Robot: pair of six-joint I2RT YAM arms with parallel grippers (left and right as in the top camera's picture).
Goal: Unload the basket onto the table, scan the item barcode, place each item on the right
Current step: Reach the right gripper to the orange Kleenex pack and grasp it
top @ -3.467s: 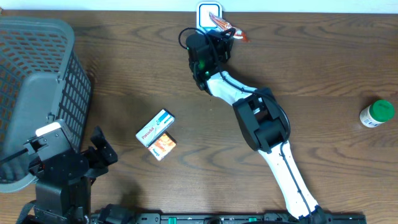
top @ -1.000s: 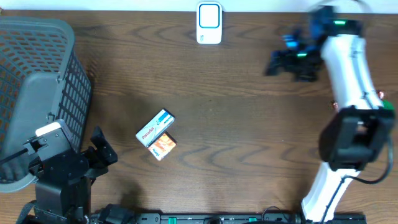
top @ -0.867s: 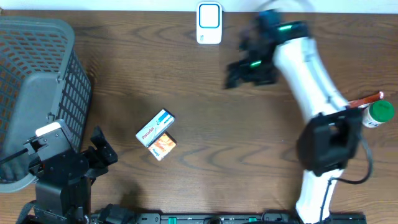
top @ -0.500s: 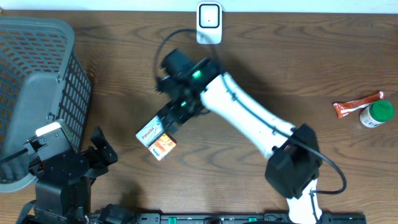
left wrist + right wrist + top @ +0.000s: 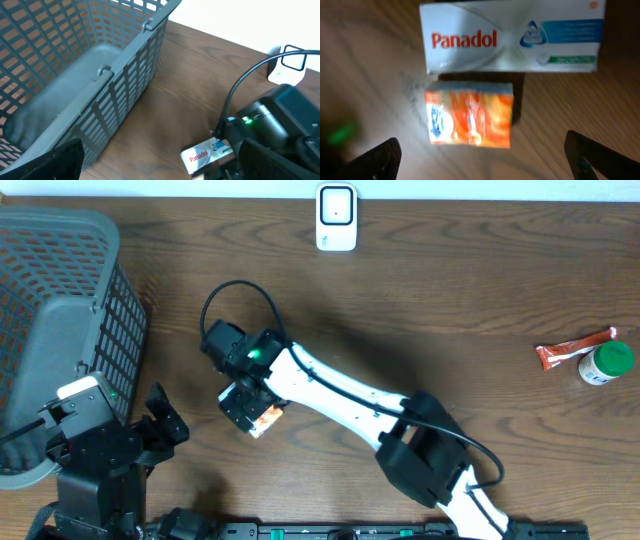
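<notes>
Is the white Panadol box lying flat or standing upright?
Lying flat: the white cardboard Panadol box shows its printed face upward on the brown wooden table.

The right arm [image 5: 340,392] stretches far leftward, right hand [image 5: 245,402] spread wide, pointing down; left hand [image 5: 165,420] high, spread wide.

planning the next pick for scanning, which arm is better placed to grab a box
Right. The right pincer is open directly above the Panadol box and the orange box; the left pincer sits back beside the basket.
</notes>
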